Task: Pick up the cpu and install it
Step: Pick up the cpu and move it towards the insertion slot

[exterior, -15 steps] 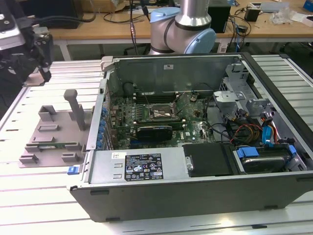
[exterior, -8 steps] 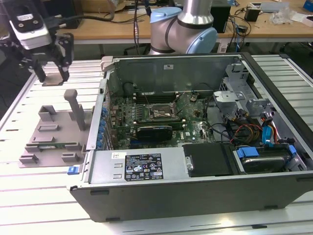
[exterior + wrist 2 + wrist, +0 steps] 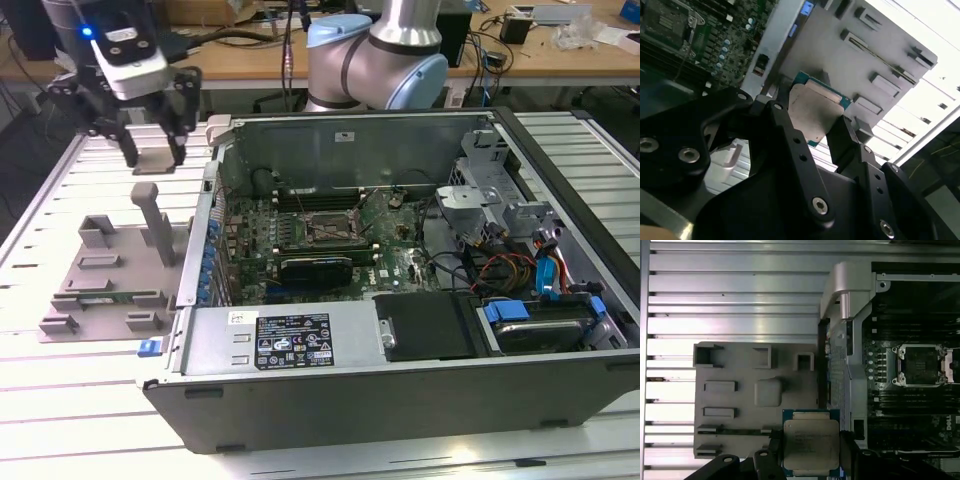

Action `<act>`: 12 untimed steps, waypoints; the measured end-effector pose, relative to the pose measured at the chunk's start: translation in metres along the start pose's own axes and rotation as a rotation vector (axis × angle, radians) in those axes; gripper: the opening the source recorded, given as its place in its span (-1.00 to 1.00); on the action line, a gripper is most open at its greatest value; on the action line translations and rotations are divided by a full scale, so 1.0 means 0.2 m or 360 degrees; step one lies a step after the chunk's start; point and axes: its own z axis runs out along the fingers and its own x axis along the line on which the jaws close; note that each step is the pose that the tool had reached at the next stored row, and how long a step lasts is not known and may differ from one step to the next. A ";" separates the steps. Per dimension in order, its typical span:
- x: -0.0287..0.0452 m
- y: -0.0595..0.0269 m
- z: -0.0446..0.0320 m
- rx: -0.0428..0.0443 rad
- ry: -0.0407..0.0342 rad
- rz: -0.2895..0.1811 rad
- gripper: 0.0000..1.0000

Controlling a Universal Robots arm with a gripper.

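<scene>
the gripper [image 3: 154, 152] clamps the cpu [image 3: 811, 440] by opposite edges above the tray [image 3: 742, 402]; light, stiff, probably fragile.

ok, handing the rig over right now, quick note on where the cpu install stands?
Gripper: shut on the cpu, gripping two opposite edges.
Where: raised over the grey tray, at the exterior view's left of the open computer case.
Done: cpu picked up, clear of the tray.
Left: not installed; the motherboard socket holds no chip.
</scene>
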 end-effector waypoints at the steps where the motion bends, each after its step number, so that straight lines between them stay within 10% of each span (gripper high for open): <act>1: -0.031 -0.001 0.001 0.0000 0.0000 0.0000 0.08; 12: -0.398 -0.024 0.004 0.0000 0.0007 0.0000 0.08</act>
